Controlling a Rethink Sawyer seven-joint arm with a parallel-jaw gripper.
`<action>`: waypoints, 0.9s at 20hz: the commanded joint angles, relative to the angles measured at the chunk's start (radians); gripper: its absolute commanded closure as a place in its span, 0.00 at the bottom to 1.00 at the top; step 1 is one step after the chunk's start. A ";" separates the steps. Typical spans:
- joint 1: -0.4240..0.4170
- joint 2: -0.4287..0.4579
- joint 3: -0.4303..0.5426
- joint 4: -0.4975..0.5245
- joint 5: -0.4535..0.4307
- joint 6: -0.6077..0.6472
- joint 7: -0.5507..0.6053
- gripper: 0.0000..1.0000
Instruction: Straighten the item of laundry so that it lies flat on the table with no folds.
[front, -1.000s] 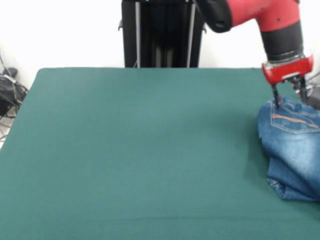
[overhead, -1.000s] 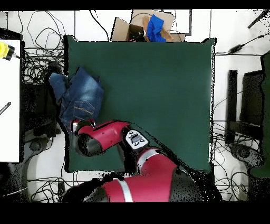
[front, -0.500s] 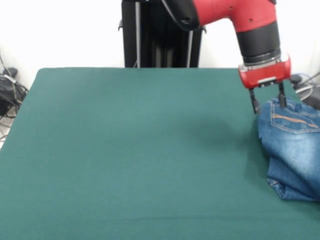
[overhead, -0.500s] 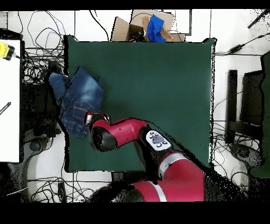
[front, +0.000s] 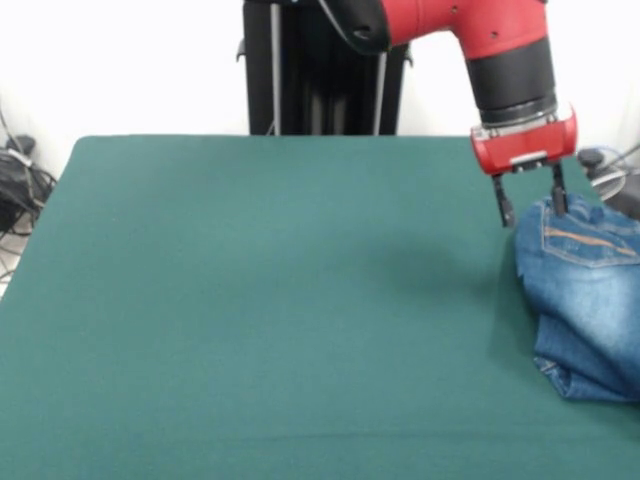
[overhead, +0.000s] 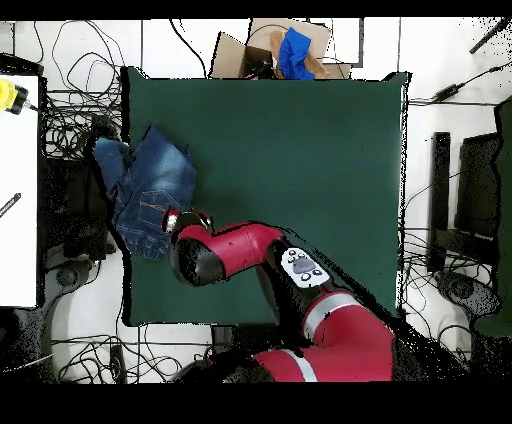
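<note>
The item of laundry (front: 585, 295) is a small pair of blue jeans, bunched and folded at the right edge of the green table (front: 270, 300). Orange stitching shows on a back pocket. In the overhead view the jeans (overhead: 150, 190) lie at the table's left edge and partly hang off it. My gripper (front: 529, 203) hangs open well above the table at the jeans' upper left corner. One finger is over bare cloth, the other at the denim's edge, and nothing is held. From above, the gripper (overhead: 185, 222) is mostly hidden under the red wrist.
A cardboard box (overhead: 272, 48) with a blue cloth sits past the table's far edge in the overhead view. Cables lie on the floor all round. A white table (overhead: 20, 190) stands to the left, beyond the jeans.
The gripper has moved away from the jeans' waistband toward the table's middle and lifted a little. It stayed open. The jeans have stayed put.
</note>
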 joint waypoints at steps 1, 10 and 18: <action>0.042 0.074 0.020 -0.043 -0.047 0.029 0.026 0.00; 0.053 0.024 -0.005 -0.025 -0.038 0.033 0.033 0.00; 0.074 -0.006 -0.014 -0.021 -0.022 0.058 0.036 0.00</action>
